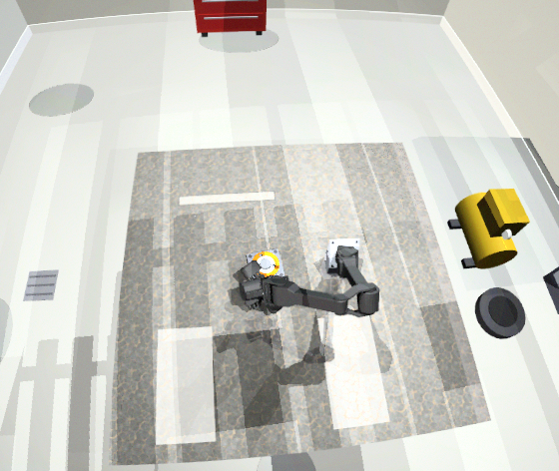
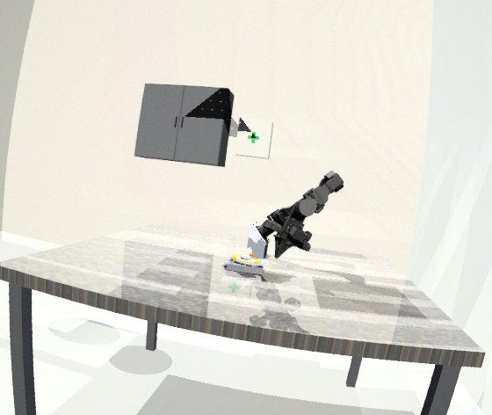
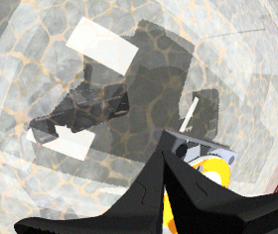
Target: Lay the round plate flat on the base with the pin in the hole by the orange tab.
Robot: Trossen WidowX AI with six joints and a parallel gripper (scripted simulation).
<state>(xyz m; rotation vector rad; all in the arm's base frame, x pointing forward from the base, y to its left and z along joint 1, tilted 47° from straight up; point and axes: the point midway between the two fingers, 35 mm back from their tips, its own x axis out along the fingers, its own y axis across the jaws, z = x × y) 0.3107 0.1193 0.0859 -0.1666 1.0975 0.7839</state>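
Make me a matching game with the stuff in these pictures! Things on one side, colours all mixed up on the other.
Things:
1. pincer
2. ring on the round plate
3. tank on the floor
4. tool chest at the far wall

Colours:
A. red
B. orange
C. black
D. yellow

Pairs: 1-C, 2-B, 3-D, 4-A
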